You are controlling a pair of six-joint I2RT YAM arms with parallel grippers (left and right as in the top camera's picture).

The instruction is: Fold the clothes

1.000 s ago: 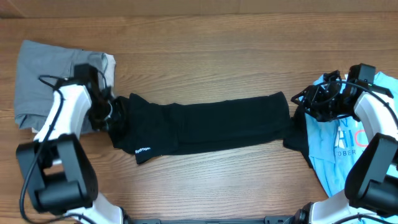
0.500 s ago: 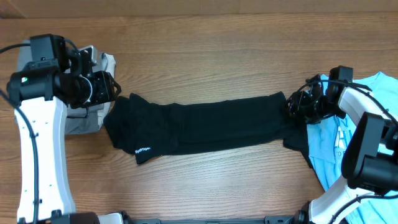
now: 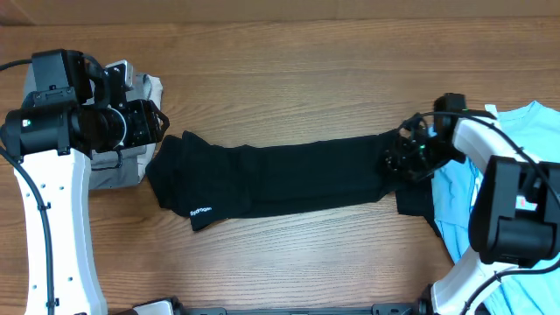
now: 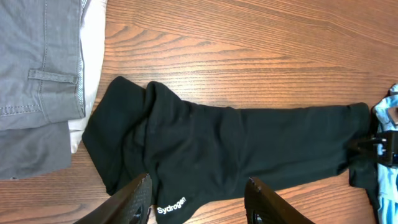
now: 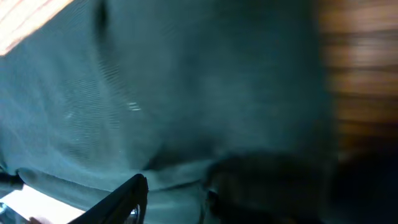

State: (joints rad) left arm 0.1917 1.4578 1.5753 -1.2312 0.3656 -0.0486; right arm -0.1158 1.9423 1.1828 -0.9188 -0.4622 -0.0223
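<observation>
Black shirt (image 3: 289, 179) on the bench (image 3: 289, 70) looks soft, light, floppy, so pinch its end corners; left gripper (image 4: 198, 183) gapes empty, right gripper (image 3: 404, 159) at the right-edge end, grip unclear.

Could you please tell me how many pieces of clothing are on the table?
3: black T-shirt across the middle, grey trousers far left, light-blue T-shirt far right; white fabric under the trousers may be another.

A: The overhead view looks straight down on the whole table (image 3: 289, 52). And the left wrist view?
B: It looks down from high up. Both views share the black T-shirt (image 4: 230, 149) and the grey trousers (image 4: 37, 74).
A: The right wrist view?
B: Very near and blurred, probably close against that T-shirt.
</observation>
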